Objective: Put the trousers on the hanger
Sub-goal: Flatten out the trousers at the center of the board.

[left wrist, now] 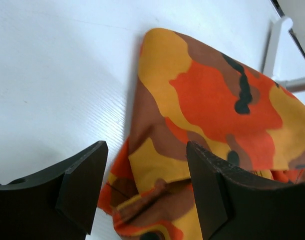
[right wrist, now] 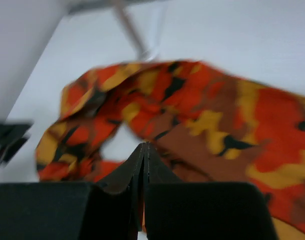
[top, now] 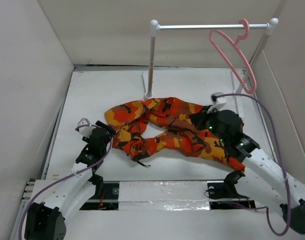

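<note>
The camouflage trousers (top: 162, 125) lie crumpled flat in the middle of the white table, with a thin black drawstring (top: 142, 161) trailing at their front edge. The pink hanger (top: 246, 29) hangs by its hook at the right end of the white rail (top: 207, 26). My left gripper (top: 103, 131) is open at the trousers' left end; in the left wrist view it (left wrist: 144, 146) straddles a folded cloth edge (left wrist: 217, 100). My right gripper (top: 205, 120) is over the trousers' right end; in the right wrist view it (right wrist: 144, 146) is shut above the cloth (right wrist: 202, 110), and that view is blurred.
The rail stands on two white posts at the back; the left post (top: 151, 60) rises just behind the trousers and shows in the left wrist view (left wrist: 272, 45). White walls enclose the table on the left, back and right. A taped strip (top: 162, 192) runs between the arm bases.
</note>
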Controlling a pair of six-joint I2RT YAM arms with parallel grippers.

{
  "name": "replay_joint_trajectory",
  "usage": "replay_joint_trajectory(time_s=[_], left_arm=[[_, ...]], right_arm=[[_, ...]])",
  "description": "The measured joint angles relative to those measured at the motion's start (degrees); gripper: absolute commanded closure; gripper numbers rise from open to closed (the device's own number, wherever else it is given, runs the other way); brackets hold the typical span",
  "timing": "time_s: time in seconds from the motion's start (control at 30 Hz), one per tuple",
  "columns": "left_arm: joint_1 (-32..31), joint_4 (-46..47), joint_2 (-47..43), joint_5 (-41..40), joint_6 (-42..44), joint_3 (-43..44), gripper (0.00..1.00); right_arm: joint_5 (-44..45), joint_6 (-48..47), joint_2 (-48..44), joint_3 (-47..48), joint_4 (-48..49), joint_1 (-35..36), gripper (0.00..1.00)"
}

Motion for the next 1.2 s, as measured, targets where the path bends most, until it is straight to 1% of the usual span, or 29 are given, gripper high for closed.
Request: replay_joint_trajectory(time_s=[0.03, 0.07, 0.1, 0.13, 0.2, 0.23, 0.3, 0.33, 0.4, 0.47, 0.5, 0.57, 0.6, 0.63, 0.67, 0.7, 0.73, 0.77, 0.8, 0.83, 0.9, 1.0, 1.2], left_arm=[[2.32, 1.27, 0.59, 1.97, 0.09, -0.57, 0.35], [4.31, 2.25, 1.46, 3.69, 0.35, -1.05, 0.33], [6.23, 3.74, 2.64, 5.55, 0.72, -1.51, 0.32], [8.11, 5.03, 4.13, 7.63, 1.14, -1.77, 0.32], [10.88, 7.67, 7.67, 11.34, 2.12, -1.79, 0.32], [11.54, 8.52, 8.66, 12.22, 2.36, -1.77, 0.32], [12.79, 11.82, 13.33, 15.63, 3.56, -1.60, 0.33], [12.94, 12.87, 15.54, 16.83, 4.00, -1.18, 0.35], [13.09, 14.88, 20.41, 19.06, 4.68, 0.11, 0.36], [13.09, 17.35, 24.70, 21.07, 5.09, 1.20, 0.40], [13.09, 18.47, 26.36, 21.90, 5.25, 1.53, 0.41], [13.09, 21.24, 29.35, 23.21, 5.27, 2.21, 0.48], [13.09, 22.40, 30.45, 23.78, 5.29, 2.47, 0.51], [13.09, 23.47, 31.32, 24.20, 5.27, 2.56, 0.56], [13.09, 24.26, 31.91, 24.55, 5.20, 2.56, 0.59], [13.09, 24.85, 32.41, 24.92, 5.22, 2.56, 0.62], [13.09, 25.38, 32.76, 25.09, 5.25, 2.60, 0.71], [13.09, 25.68, 33.07, 25.33, 5.07, 2.78, 0.81], [13.09, 25.83, 33.31, 25.40, 5.18, 3.13, 0.88], [13.09, 25.88, 33.57, 25.44, 5.20, 3.67, 1.00], [13.09, 25.83, 33.86, 25.35, 5.42, 5.09, 1.00], [13.20, 25.03, 33.79, 24.81, 5.75, 8.35, 1.00], [13.46, 21.64, 29.53, 22.12, 6.16, 15.72, 1.00]], right_arm=[[-0.83, -0.37, 1.95, 0.07, 0.94, 4.85, 0.84], [-1.16, -0.39, 4.17, 0.24, 1.64, 9.60, 0.69], [-0.57, -0.81, 6.93, 0.63, 2.29, 14.78, 0.44], [-0.44, -1.07, 10.95, 1.40, 2.80, 19.71, 0.36], [-0.70, -2.40, 19.52, 4.44, 3.43, 27.74, 0.27], [-0.90, -3.02, 24.09, 6.51, 3.34, 30.71, 0.27], [-0.94, -4.28, 32.26, 11.26, 3.37, 35.10, 0.25], [-0.70, -4.79, 35.60, 13.51, 3.39, 36.54, 0.25], [-0.44, -5.40, 40.79, 17.11, 3.63, 38.60, 0.21], [-0.31, -5.73, 44.30, 19.12, 4.26, 39.28, 0.21], [-0.22, -5.77, 45.81, 19.69, 4.59, 39.36, 0.21], [-0.07, -5.81, 48.59, 20.65, 4.76, 39.36, 0.25], [0.04, -5.86, 49.86, 21.05, 4.79, 39.34, 0.29], [0.35, -5.95, 51.23, 21.51, 4.76, 39.39, 0.31], [0.52, -5.95, 51.98, 21.79, 4.72, 39.45, 0.39], [0.87, -6.01, 53.62, 22.34, 4.74, 39.63, 0.63], [1.05, -6.16, 54.49, 22.58, 4.72, 39.76, 0.77], [1.20, -6.10, 55.04, 22.64, 4.76, 39.87, 0.93], [1.42, -5.99, 55.32, 22.67, 4.72, 39.95, 1.00], [1.46, -6.01, 55.34, 22.67, 4.66, 40.11, 1.00], [1.75, -6.16, 54.66, 22.51, 4.74, 40.48, 1.00], [1.92, -7.67, 49.46, 19.96, 4.20, 41.94, 1.00], [-0.22, -11.72, 29.70, 13.38, -1.86, 49.03, 1.00]])
